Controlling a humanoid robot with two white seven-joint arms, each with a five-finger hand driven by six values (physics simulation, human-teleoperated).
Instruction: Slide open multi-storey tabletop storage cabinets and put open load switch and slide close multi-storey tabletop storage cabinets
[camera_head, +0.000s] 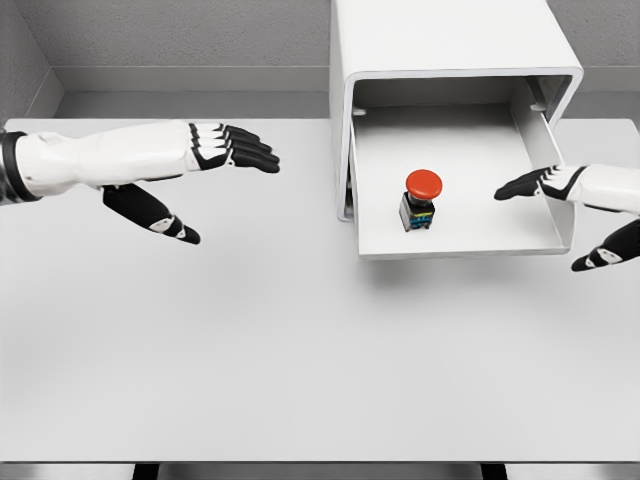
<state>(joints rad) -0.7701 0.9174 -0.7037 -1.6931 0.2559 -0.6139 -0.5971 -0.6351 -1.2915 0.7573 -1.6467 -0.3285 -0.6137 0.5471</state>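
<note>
— What is showing at the far left?

— The left hand (195, 165) is reaching in from the left edge, hovering over the white surface (250, 340). Its fingers (245, 150) are stretching out flat toward the right, the thumb is hanging down and apart from them, and it is holding nothing.

— And moving toward the middle?

— The storage cabinet (450, 40) is sitting at the back of the surface, right of centre. Its drawer (460, 245) is standing pulled out toward the camera, with its white floor fully showing.

— Where is the load switch?

— The load switch (420, 198) is sitting inside the open drawer, toward the front left of the floor, upright, its red round button on top and a dark body with a bit of yellow and blue below. Nothing is touching it.

— What about the right side?

— The right hand (575, 215) is coming in from the right edge. Its fingers are pointing left over the drawer's right wall, reaching toward the switch but staying well apart from it. The thumb is hanging lower, outside the drawer's front corner. The hand is spread wide and gripping nothing.
</note>
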